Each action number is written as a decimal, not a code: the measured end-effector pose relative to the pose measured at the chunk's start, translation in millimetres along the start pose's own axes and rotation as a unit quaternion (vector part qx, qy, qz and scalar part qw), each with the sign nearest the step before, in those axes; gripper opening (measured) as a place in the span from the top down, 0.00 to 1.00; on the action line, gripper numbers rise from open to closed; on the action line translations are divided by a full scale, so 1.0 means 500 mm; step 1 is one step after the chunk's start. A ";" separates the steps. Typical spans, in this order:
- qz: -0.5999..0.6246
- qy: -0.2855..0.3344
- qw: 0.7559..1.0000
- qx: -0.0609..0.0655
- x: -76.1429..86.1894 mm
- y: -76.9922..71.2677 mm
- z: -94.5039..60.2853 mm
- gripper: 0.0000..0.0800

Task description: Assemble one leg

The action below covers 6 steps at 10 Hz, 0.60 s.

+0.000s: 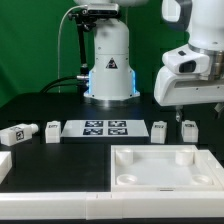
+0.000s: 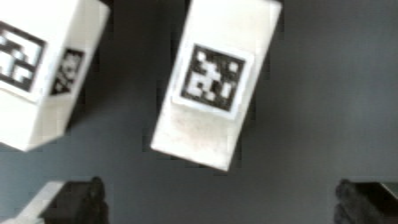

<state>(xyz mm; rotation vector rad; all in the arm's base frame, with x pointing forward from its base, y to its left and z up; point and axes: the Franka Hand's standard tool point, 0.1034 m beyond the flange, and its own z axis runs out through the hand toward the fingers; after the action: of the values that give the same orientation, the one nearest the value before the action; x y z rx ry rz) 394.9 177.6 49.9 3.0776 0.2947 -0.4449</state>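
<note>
- Hand (image 1: 192, 104) (image 2: 222, 205): open and empty. In the wrist view its two fingertips (image 2: 71, 200) stand wide apart, with only bare table (image 1: 60, 165) between them. It hovers above the table and touches no part.
- Leg (image 1: 188, 129) (image 2: 221, 85): judged the target. It rests on the table to the exterior view's right of the marker board (image 1: 98, 127), and is the outer of the two legs on that side. In the wrist view it lies between the lines of the two fingers and ahead of their tips, its tagged face toward the camera and its long axis somewhat askew.
- Second leg (image 1: 159, 129) (image 2: 45, 70): just beside the marker board on the same side, and near the target without touching it.
- Two further legs (image 1: 20, 132) (image 1: 52, 129): on the table on the opposite side of the marker board, the nearer one close to its end.
- Large recessed white piece (image 1: 165, 152): lies on the table on the camera's side of the marker board. No leg is seen fitted to it.
- Progress (judgement): none of the assembly is done. All four visible legs lie loose and the hand carries nothing.
- Step in hand (judgement): the approach to the first grasp, with the hand placed over the target.
- Remaining (judgement): descend, close on the leg, lift it, carry it to the recessed piece and fit it there.
</note>
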 end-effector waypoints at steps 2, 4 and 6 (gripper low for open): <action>0.006 -0.093 0.996 -0.009 -0.018 0.006 0.010 0.19; 0.006 -0.179 0.984 -0.016 -0.012 0.004 0.018 0.19; 0.009 -0.255 0.967 -0.021 -0.019 0.010 0.033 0.19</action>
<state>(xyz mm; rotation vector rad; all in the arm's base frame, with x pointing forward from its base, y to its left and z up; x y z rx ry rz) 382.4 170.3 36.7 2.7843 0.2537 -1.1733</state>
